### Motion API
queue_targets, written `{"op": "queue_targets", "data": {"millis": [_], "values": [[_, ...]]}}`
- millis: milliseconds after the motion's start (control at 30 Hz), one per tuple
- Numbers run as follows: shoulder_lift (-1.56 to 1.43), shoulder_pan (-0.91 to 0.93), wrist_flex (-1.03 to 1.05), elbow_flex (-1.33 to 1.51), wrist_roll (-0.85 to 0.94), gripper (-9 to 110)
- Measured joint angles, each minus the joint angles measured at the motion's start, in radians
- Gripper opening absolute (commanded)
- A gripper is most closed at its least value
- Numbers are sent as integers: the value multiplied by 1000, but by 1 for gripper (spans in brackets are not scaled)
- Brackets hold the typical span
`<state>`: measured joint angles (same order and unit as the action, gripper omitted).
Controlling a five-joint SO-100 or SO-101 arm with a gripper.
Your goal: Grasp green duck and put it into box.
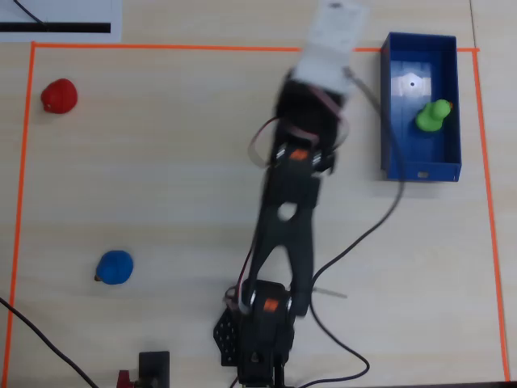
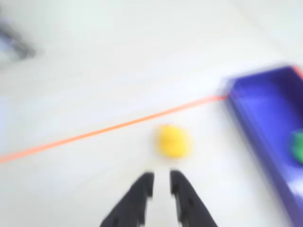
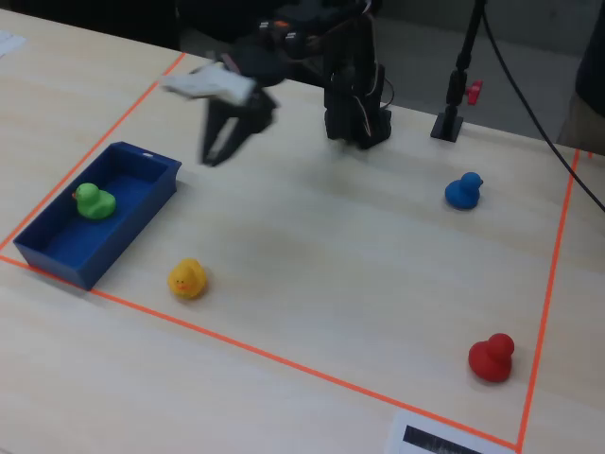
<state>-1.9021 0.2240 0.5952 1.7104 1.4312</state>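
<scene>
pale wooden tabletop [image 3: 331,274], ringed by an orange tape border [image 3: 284,359], carrying four toy ducks and one robot arm [image 1: 283,226].

sitting inside the box [image 3: 57,251], against the near-left corner of the taped area in the fixed view: the green duck [image 3: 95,200], upright on the blue floor and apart from the walls. showing again in the overhead view as the green duck [image 1: 433,115] in the box [image 1: 388,105] at top right, and as a blurred green sliver at the right edge of the wrist view [image 2: 297,146].

hanging above the tabletop beside the box, clear of its rim: the claw [image 3: 219,151], empty, its two dark fingers [image 2: 139,196] nearly together with only a narrow slit between them in the wrist view. gripping nothing.

lying to the right of the claw in the wrist view, and lower left of it in the fixed view, the box with its long axis running away from the arm's base. looking, on this evidence, like a task already finished, with only a retreat from the box left.

resting loose on the tabletop just ahead of the fingertips: a yellow duck [image 2: 173,140], just inside the tape line. standing well apart on the other side: a blue duck [image 3: 463,190] and a red duck [image 3: 492,357], both untouched.
</scene>
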Motion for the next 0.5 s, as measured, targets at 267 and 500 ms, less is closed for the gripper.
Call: {"op": "queue_targets", "data": {"millis": [267, 500], "values": [[-735, -291, 158, 891, 61, 0], [-1147, -278, 479, 1298, 106, 0]]}}
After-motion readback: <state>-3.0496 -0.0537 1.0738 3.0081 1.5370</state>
